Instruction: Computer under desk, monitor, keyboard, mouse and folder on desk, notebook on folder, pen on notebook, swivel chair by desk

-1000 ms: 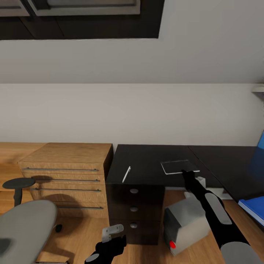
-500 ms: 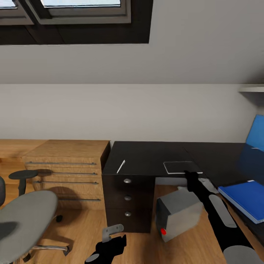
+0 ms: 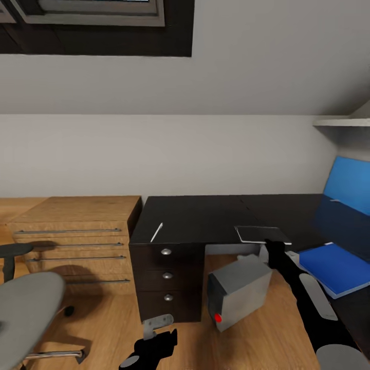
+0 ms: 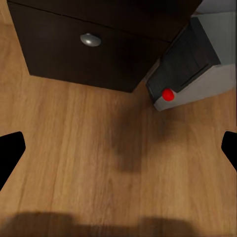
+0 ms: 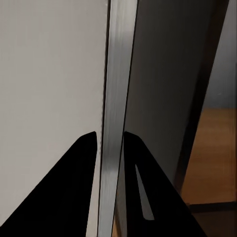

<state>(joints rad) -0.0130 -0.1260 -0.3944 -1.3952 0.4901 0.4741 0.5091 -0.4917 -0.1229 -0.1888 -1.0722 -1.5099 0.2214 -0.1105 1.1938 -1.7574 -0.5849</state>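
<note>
Two right fingers (image 5: 84, 187) pinch the notebook (image 3: 261, 234) edge.

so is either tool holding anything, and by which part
The right tool is shut on the notebook, pinching its thin edge at the near corner. The left tool is open over the floor, holding nothing.

Wooden cabinet (image 3: 72, 226); wall shelf (image 3: 341, 123)

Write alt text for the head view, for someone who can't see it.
The right gripper pinches the notebook at the front edge of a black desk. A pen and folder lie on the desk, a computer sits on the floor beneath, and a chair stands nearby.
</note>
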